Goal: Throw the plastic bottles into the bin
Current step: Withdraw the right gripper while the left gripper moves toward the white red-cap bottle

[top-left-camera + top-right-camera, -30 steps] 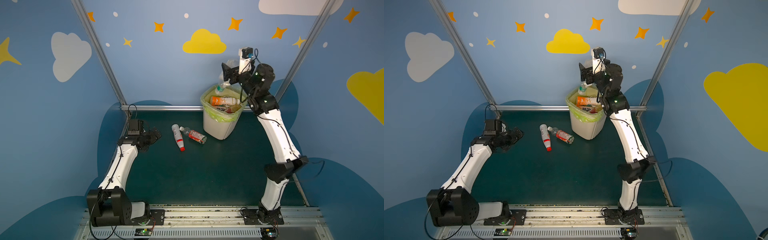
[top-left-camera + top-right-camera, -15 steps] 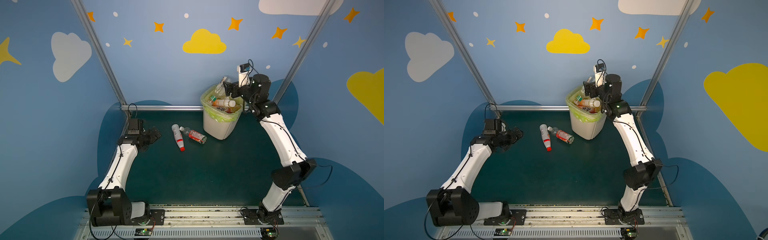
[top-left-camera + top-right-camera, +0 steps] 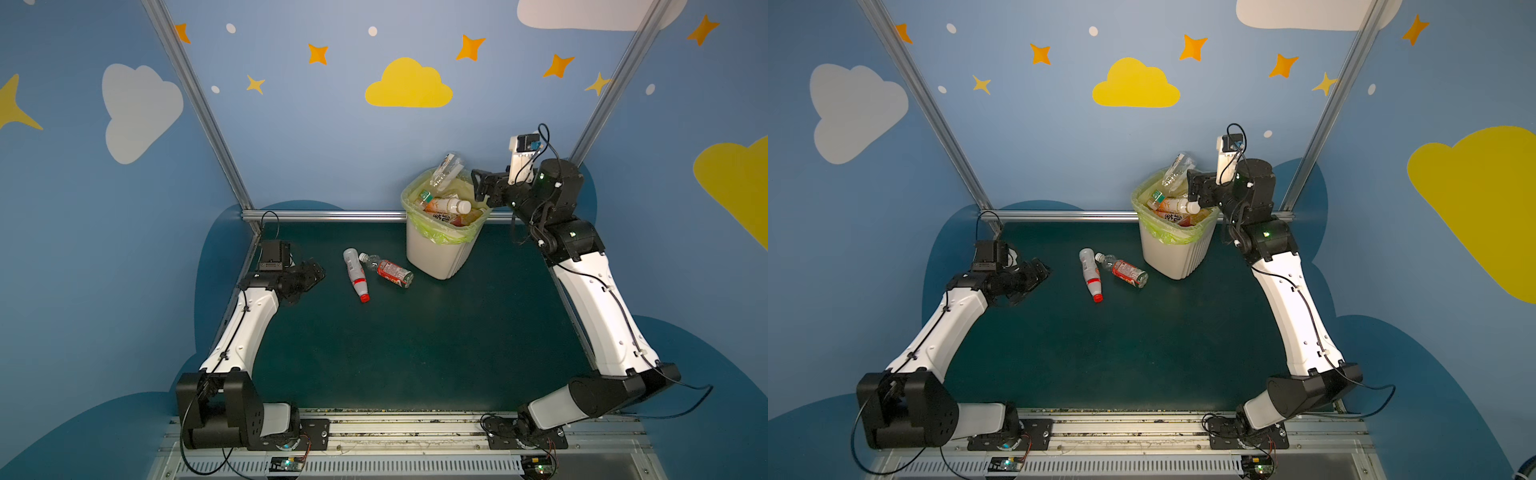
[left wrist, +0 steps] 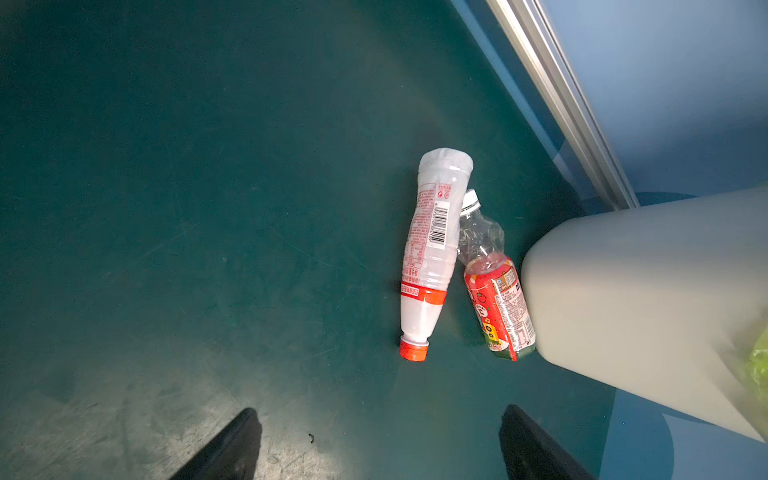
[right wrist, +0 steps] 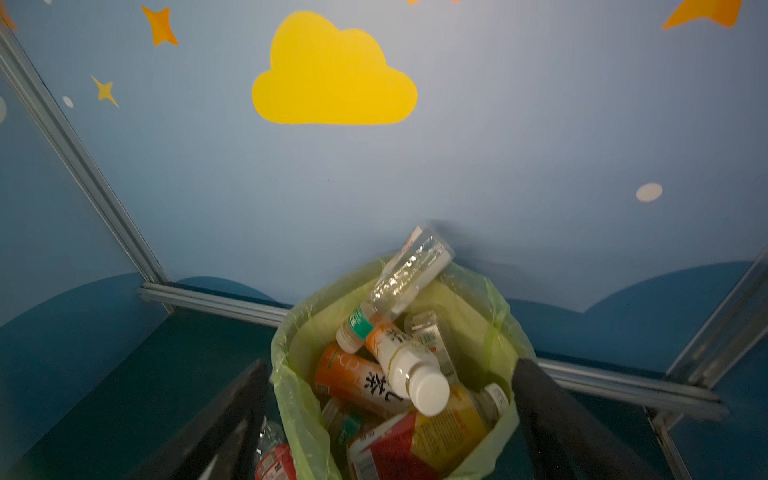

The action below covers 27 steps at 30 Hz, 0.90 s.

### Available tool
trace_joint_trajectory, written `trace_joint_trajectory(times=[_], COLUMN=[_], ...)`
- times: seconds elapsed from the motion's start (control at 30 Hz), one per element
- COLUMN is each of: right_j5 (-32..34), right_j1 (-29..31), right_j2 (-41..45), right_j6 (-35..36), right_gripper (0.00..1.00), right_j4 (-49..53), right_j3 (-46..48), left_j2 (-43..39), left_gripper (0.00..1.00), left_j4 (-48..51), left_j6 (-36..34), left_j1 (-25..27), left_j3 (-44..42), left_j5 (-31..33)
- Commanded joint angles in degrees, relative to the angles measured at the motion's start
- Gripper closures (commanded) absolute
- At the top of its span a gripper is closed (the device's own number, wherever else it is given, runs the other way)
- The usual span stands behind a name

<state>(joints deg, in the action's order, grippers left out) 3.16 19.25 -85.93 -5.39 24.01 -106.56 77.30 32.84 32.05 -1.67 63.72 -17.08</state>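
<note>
Plastic bottles, clear or milky, are heaped in the tapering white bin, which is lined with a crinkled yellow-green bag. On the dark bench beside it, a milky red-capped bottle is seen touching a clear red-labelled bottle. The left end effector and right end effector are held wide and empty.

Dim, soft light (bin slightly blurred).

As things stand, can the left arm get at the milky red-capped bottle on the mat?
Probably yes: the left end effector is open and faces the milky bottle across bare mat; the red-labelled bottle lies against its far side only.
</note>
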Motion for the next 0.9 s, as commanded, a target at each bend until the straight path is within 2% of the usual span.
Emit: trace_joint_trajectory(times=[0.0, 0.3, 0.57, 0.87], right_j5=[1.3, 0.1, -2.8, -5.6], right_j1=[-0.3, -0.3, -1.5, -3.8], right_j2=[3.5, 5.7, 6.9, 8.3], right_j6=[-3.4, -6.1, -8.2, -7.5], right_gripper=[0.08, 0.08, 0.08, 0.08], right_j4=[9.6, 23.1, 27.1, 29.3], right_j3=[2.9, 11.5, 15.5, 17.4], left_j2=[1.2, 5.1, 11.3, 22.7], left_gripper=[0.09, 0.09, 0.1, 0.11], left_j4=[0.7, 2.1, 3.6, 6.8], left_j6=[-0.2, -0.6, -0.3, -0.8], left_j1=[1.4, 5.6, 7.5, 11.4], left_j3=[1.0, 4.5, 10.1, 18.9], left_j5=[1.1, 6.2, 8.4, 9.3])
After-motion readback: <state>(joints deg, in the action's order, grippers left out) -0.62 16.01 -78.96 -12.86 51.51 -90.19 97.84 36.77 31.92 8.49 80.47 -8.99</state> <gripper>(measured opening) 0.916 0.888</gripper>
